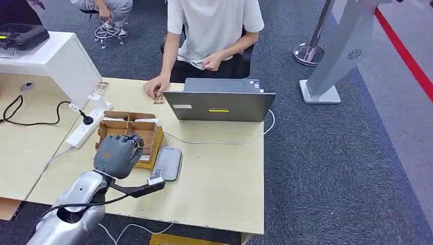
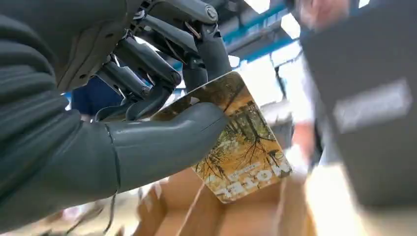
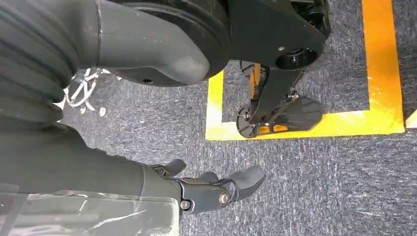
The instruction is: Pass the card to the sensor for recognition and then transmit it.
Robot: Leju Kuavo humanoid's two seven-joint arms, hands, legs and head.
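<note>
My left hand (image 1: 118, 153) hovers over the near end of an open cardboard box (image 1: 130, 125) with dividers, on the left part of the table. In the left wrist view this hand (image 2: 147, 98) pinches a card (image 2: 246, 147) between thumb and fingers; the card has an autumn-tree picture and the word "MOTEL", and it is lifted above the box (image 2: 196, 211). A flat grey sensor (image 1: 167, 163) lies on the table just right of the box. My right hand (image 3: 216, 189) hangs over the carpet with its fingers loosely spread, holding nothing.
A grey laptop (image 1: 219, 102) stands behind the box, and a person (image 1: 212, 30) sits beyond it with one hand on the table. A white power strip (image 1: 84, 130) and cables lie left of the box. The wooden table (image 1: 219, 189) has its edge at the right.
</note>
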